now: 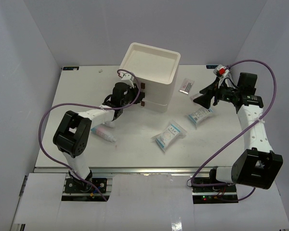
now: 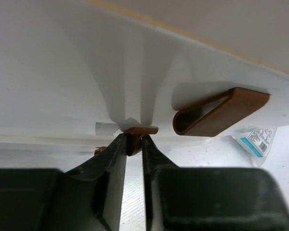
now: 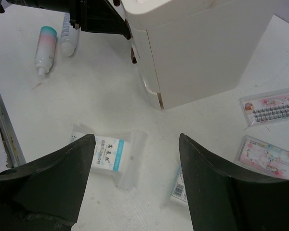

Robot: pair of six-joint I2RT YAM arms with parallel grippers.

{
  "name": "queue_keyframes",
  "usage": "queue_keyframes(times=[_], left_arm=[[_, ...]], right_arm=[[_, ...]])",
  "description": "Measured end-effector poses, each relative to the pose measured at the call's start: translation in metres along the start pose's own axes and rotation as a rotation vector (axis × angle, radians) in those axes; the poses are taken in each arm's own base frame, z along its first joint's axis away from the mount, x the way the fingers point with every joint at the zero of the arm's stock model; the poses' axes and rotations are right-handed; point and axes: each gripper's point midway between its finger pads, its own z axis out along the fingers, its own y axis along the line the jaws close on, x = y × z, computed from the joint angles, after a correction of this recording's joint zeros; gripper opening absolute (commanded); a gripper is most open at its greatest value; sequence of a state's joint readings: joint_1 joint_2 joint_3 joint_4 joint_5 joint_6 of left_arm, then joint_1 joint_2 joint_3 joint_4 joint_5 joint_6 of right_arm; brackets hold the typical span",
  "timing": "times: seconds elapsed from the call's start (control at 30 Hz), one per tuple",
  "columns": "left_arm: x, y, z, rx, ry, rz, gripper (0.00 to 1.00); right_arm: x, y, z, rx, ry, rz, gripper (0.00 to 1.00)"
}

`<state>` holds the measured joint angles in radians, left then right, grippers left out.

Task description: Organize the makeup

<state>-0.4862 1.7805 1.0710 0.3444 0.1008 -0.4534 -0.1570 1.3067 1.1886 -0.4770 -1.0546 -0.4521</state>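
left gripper [image 2: 134,143] pressed together, pinching brown pull tab [image 2: 139,130] on front of cream drawer box [image 1: 156,89]. right gripper [image 3: 135,139] spread wide, holding nothing, hovers over blue-and-white packet [image 3: 108,153] on table [image 1: 135,154]. tubes [image 1: 105,133] lie near left arm, left of box. sachets [image 3: 269,105] lie right of box.

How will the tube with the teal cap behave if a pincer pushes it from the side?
The tube is round and lies on its side, so it would probably roll. It looks small and plastic, so it is likely light. Its smooth surface may slip in a grip.
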Motion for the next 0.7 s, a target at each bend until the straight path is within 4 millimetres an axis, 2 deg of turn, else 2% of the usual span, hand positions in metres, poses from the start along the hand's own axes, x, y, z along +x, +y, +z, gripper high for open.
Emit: queue_keyframes(times=[0.1,0.2,0.33,0.6,0.63,0.7], left_arm=[[0.000,-0.003,0.000,0.014,0.004,-0.009,0.09],[0.001,-0.005,-0.001,0.023,0.007,-0.017,0.06],[0.002,-0.009,-0.013,0.037,0.007,-0.020,0.04],[0.027,-0.013,-0.083,0.065,0.041,-0.051,0.06],[0.030,-0.013,-0.092,0.068,0.041,-0.058,0.07],[0.037,-0.014,-0.110,0.078,0.038,-0.074,0.18]], right_arm=[[0.004,0.000,0.001,0.000,0.002,0.007,0.76],[0.009,0.000,0.002,0.000,0.009,0.018,0.76],[0.015,0.000,0.003,0.000,0.014,0.026,0.76],[0.039,0.003,0.005,0.000,0.044,0.073,0.76],[0.041,0.003,0.005,0.001,0.047,0.077,0.76],[0.047,0.004,0.005,0.004,0.055,0.082,0.76]])
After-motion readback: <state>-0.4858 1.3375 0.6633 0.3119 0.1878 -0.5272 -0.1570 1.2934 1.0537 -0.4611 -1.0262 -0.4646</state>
